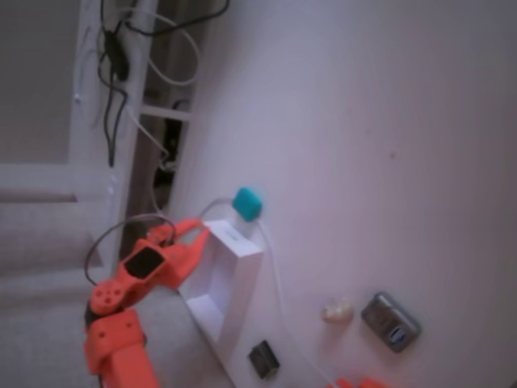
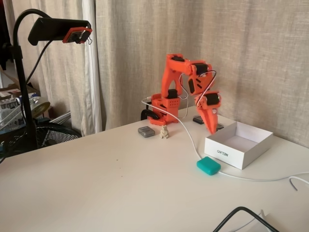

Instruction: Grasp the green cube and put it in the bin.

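Note:
The green cube (image 2: pixel 208 166) lies on the table just outside the bin's near corner, resting against a white cable; in a fixed view it shows as a teal block (image 1: pixel 247 203) beyond the box's end. The bin (image 2: pixel 223 152) is a white open box, and nothing shows inside it; its wall (image 1: pixel 242 283) also shows from above. My orange gripper (image 2: pixel 212 129) points down over the bin's rim on the arm's side, its fingers together in a taper with nothing held. It also shows at the box's edge (image 1: pixel 198 230), a short way from the cube.
A grey gadget (image 2: pixel 146 131) and a small beige lump (image 2: pixel 164 132) sit near the arm's base. A white cable (image 2: pixel 193 140) runs across the table past the cube. A black cable (image 2: pixel 241 215) lies at the front edge. A camera stand (image 2: pixel 58 30) rises on the left.

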